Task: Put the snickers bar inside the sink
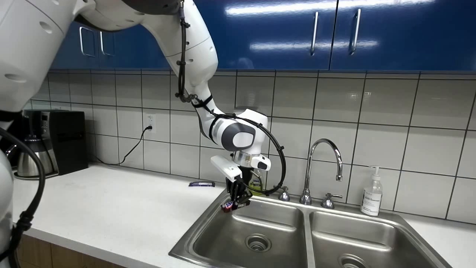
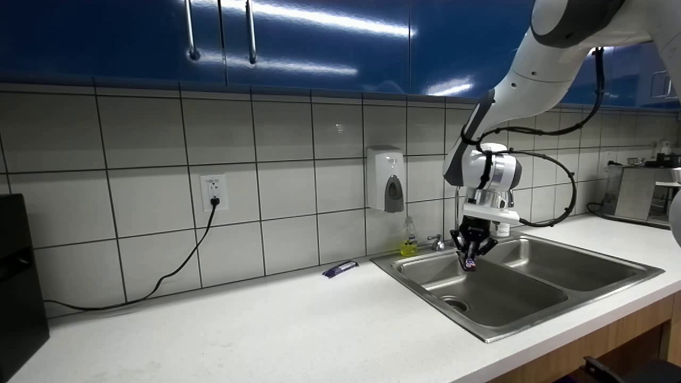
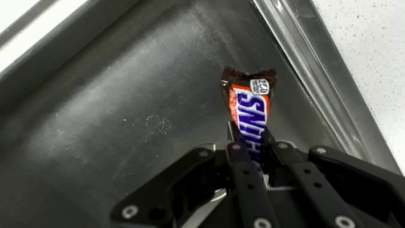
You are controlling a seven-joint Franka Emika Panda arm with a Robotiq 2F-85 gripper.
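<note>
Bar (image 3: 250,106): one, Snickers, dark brown wrapper, label face seen in the wrist view; held aloft over the sink (image 2: 495,300), at the basin nearer the yellow bottle (image 2: 409,242), not yet let go. Gripper (image 3: 251,133): jaws drawn in to the bar's width, a finger along each long side, the bar its only holding. Handling, by judgement: light, fairly firm, apt to dent rather than snap; wrapper slick, so a weak pinch may let it slip or swivel. Best hold — across the narrow width near the middle, clear of the crimped ends; how central the present grip is cannot be told, the rear end being hidden among the fingers. Orientation: long axis out from between the fingers, free crimped end toward the top of the wrist view and leaning slightly left, oblique to the side rim; height above the basin floor — not clear. Also present: purple packet (image 2: 340,268), on the counter (image 2: 239,340).
</note>
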